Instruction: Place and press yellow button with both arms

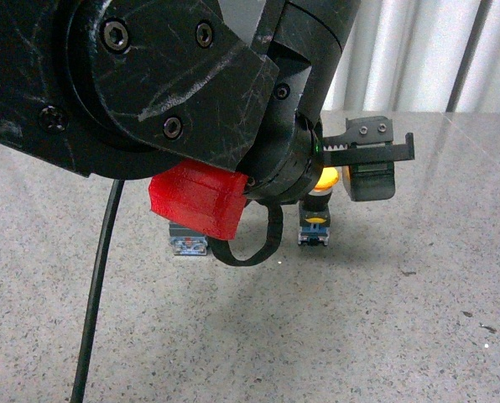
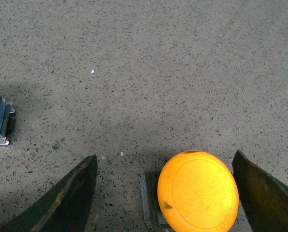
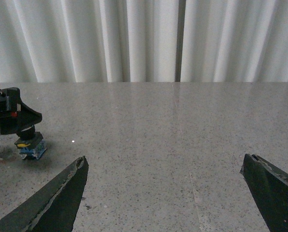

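Your left fingers (image 2: 69, 198), dark and toothed, stand apart on either side of the yellow button (image 2: 198, 192), a small pushbutton with a yellow mushroom cap on a black body. They straddle the cap without clamping it, and it sits much closer to one finger, with only a thin gap showing. The button stands upright, bluish base down, on the grey speckled tabletop (image 1: 384, 336), so the placing looks done and the open straddle reads as a release or a steadying guard. Your right fingers (image 3: 274, 191) are also spread, hold nothing and sit well away, facing the button across the tabletop; the press probably falls to them. Just beside the button stands a second pushbutton base (image 1: 189, 243), half hidden behind the red plastic block (image 1: 200, 197). Steer clear of it.
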`<state>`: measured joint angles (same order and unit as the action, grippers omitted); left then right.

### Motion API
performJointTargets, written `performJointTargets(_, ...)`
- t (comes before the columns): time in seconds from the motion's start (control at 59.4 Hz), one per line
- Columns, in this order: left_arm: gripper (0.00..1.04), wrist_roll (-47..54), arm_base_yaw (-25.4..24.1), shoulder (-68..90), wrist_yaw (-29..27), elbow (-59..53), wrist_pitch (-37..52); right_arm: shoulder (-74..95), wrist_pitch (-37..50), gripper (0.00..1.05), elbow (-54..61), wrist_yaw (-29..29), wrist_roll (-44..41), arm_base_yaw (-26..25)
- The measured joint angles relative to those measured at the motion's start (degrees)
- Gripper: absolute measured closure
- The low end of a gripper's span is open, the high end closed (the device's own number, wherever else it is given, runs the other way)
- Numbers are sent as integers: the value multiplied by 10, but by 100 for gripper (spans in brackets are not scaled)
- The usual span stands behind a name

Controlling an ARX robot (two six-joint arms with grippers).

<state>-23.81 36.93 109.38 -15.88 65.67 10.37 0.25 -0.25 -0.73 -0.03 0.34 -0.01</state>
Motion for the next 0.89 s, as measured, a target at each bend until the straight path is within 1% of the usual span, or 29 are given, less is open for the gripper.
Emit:
performJointTargets(0.017, 17, 0, 0, 0, 0, 0, 0, 0, 0, 7, 0, 0, 0, 0)
performJointTargets(0.067, 7, -1, 0, 0, 0, -1, 5, 0, 0, 7, 0, 0, 0, 0)
performJointTargets(0.084, 5, 0, 0, 0, 0, -1, 8, 0, 0, 7, 0, 0, 0, 0)
performJointTargets(0.151, 7, 0, 1, -4, 0, -5, 18, 0, 0, 7, 0, 0, 0, 0)
performJointTargets(0.236, 7, 7, 0, -24, -5, -10, 35, 0, 0, 7, 0, 0, 0, 0)
performJointTargets(0.404, 7, 70, -23, -134, -24, -39, 96, 0, 0, 7, 0, 0, 0, 0)
performJointTargets(0.539, 7, 134, -56, -236, -35, -95, 148, 0, 0, 7, 0, 0, 0, 0)
performJointTargets(0.623, 7, 172, -78, -304, -49, -143, 163, 0, 0, 7, 0, 0, 0, 0)
performJointTargets(0.724, 7, 213, -91, -382, -49, -199, 171, 0, 0, 7, 0, 0, 0, 0)
performJointTargets(0.757, 8, 221, -93, -409, -54, -216, 161, 0, 0, 7, 0, 0, 0, 0)
performJointTargets(0.808, 17, 226, -100, -463, -82, -246, 119, 0, 0, 7, 0, 0, 0, 0)
performJointTargets(0.842, 20, 227, -104, -488, -82, -264, 109, 0, 0, 7, 0, 0, 0, 0)
performJointTargets(0.892, 29, 228, -125, -550, -73, -318, 88, 0, 0, 7, 0, 0, 0, 0)
